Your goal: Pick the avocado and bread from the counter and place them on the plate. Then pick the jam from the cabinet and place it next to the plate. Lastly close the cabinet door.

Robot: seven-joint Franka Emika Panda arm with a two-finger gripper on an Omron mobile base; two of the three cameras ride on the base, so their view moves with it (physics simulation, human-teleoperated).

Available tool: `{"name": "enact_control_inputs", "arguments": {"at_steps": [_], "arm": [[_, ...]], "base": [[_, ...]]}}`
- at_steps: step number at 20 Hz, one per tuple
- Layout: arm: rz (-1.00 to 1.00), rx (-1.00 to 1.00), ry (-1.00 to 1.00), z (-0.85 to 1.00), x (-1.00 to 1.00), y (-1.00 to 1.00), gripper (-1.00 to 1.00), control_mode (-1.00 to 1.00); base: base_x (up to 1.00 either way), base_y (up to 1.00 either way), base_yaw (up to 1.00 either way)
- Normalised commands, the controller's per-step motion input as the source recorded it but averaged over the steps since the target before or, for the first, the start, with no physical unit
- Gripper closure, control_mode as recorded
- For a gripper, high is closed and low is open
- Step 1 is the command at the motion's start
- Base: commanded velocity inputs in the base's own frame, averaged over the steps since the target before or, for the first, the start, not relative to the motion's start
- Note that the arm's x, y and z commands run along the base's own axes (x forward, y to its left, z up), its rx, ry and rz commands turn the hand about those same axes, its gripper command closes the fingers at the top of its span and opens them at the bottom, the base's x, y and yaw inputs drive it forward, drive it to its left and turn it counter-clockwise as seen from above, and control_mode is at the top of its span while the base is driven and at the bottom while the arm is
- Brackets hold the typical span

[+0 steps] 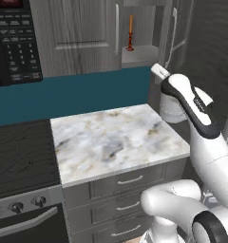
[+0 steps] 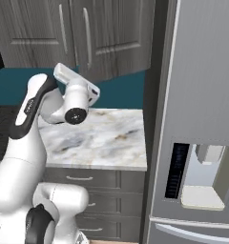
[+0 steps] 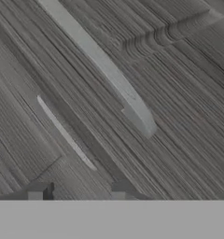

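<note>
The cabinet [image 1: 140,50] stands open above the counter's [image 1: 116,137] right end, and its cabinet door [image 1: 175,35] is swung out towards me. My wrist [image 2: 77,97] is raised over the counter [image 2: 97,136], just below that door's [image 2: 114,38] lower edge. In the hand view the gripper [image 3: 79,192] faces grey wood-grain door panels and a long silver handle [image 3: 104,70] close ahead. Its two finger tips barely rise into view, spread wide apart, with nothing seen between them. The avocado, bread, plate and jam are out of view.
A tall thin orange candle in a dark-red holder [image 1: 130,33] stands on the cabinet shelf. A black microwave [image 1: 14,38] hangs at the upper left over the stove [image 1: 21,156]. Grey drawers [image 1: 128,180] sit under the counter. A steel fridge [image 2: 202,119] borders the counter's right.
</note>
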Motion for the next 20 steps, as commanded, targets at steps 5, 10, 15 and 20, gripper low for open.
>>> {"name": "enact_control_inputs", "arguments": {"at_steps": [5, 10, 15, 20], "arm": [[-0.16, -0.01, 0.06, -0.10, 0.98, 0.14, -1.00, -1.00], [-0.16, 0.00, 0.07, 0.00, 1.00, 0.16, -1.00, -1.00], [-0.05, 0.08, 0.15, 0.00, 1.00, -0.03, -1.00, -1.00], [0.00, 0.15, 0.19, -0.01, 1.00, -0.18, -1.00, -1.00]], "base": [[0.00, 0.00, 0.00], [0.00, 0.00, 0.00], [0.00, 0.00, 0.00], [0.00, 0.00, 0.00]]}}
